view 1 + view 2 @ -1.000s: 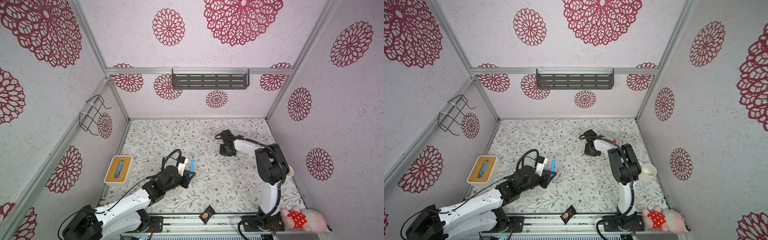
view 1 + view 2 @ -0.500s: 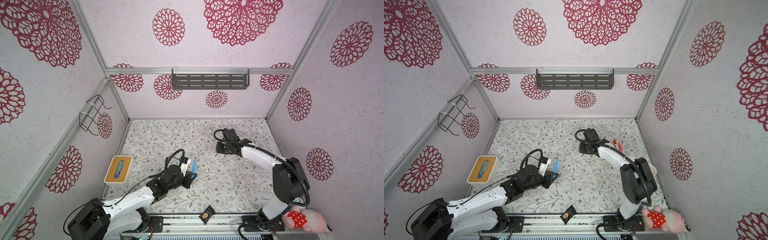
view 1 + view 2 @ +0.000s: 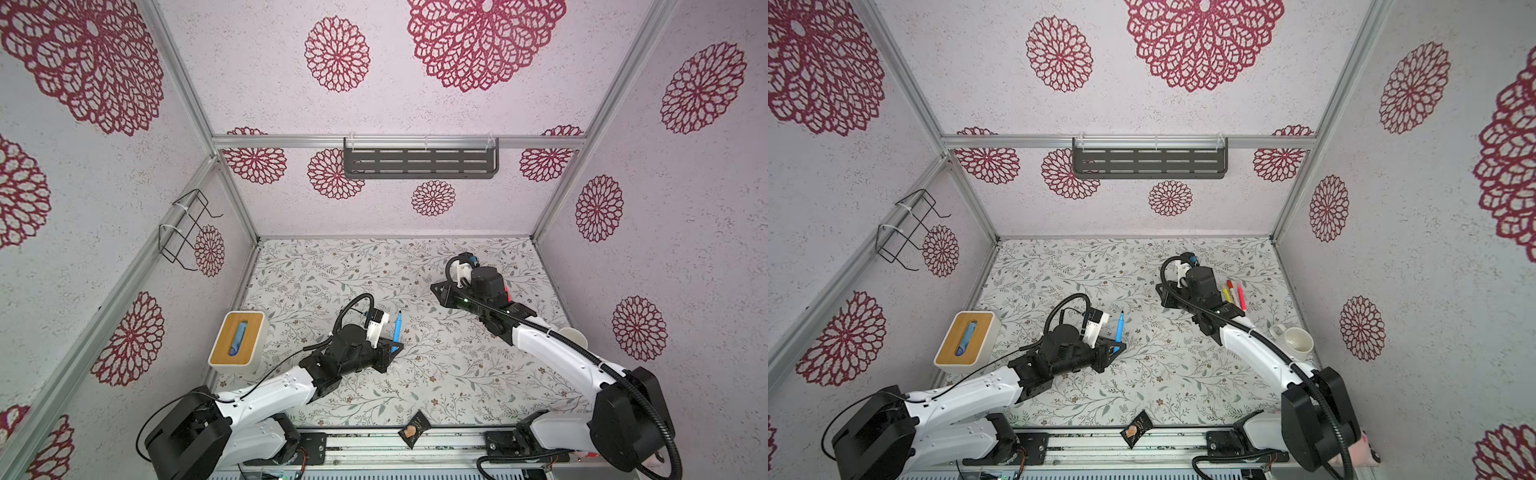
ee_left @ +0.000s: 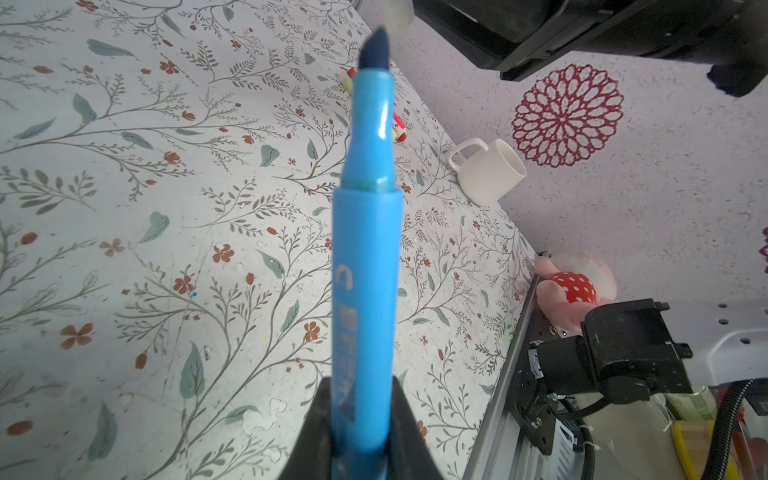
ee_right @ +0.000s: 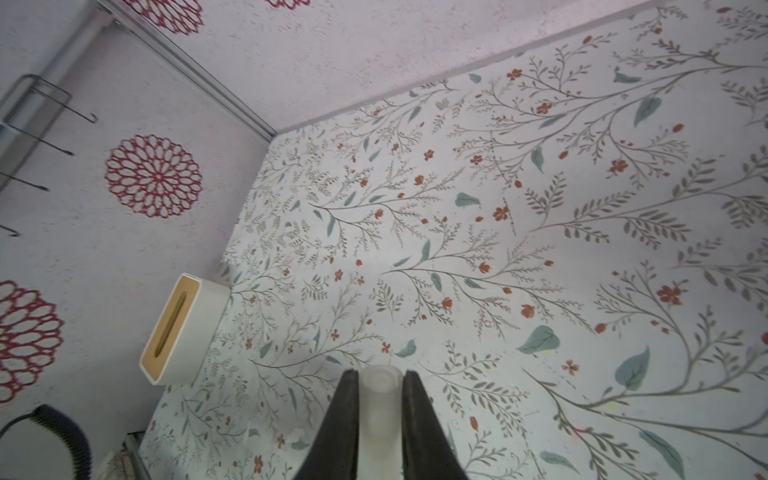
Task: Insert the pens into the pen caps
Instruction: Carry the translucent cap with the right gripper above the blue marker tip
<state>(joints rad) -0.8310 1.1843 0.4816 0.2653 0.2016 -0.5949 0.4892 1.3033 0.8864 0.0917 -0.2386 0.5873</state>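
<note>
Left tool (image 3: 395,350) clenched on blue pen (image 3: 397,328). Grip is at the pen's back end, so the barrel sticks straight out past the fingertips with the dark pointed tip at the free end, uncapped. Same in the left wrist view: fingers (image 4: 405,415) pinch the blue pen (image 4: 365,249) on both sides, nothing on the tip.

Right tool (image 5: 378,374) clenched on a pen cap (image 5: 377,395). It's a frosted pale tube held between the two dark fingers, open mouth facing out ahead of the fingertips. The cap can't be made out in either top view. There the right tool (image 3: 1162,289) is well apart from the left tool (image 3: 1116,348), with bare desk (image 3: 1142,374) between them.

Yellow pen (image 3: 1226,296), orange-red pen (image 3: 1230,286) and pink pen (image 3: 1241,297) lie side by side on the desk. They're just behind the right tool, beside its wrist, on the side away from the left tool. Can't tell if they are capped.

Mug (image 3: 1293,343) is on the desk further back along the right arm, apart from the pens. White box with wood top (image 5: 183,328) sits out ahead of the right tool, off to one side against the wall, and behind the left tool's arm in both top views.
</note>
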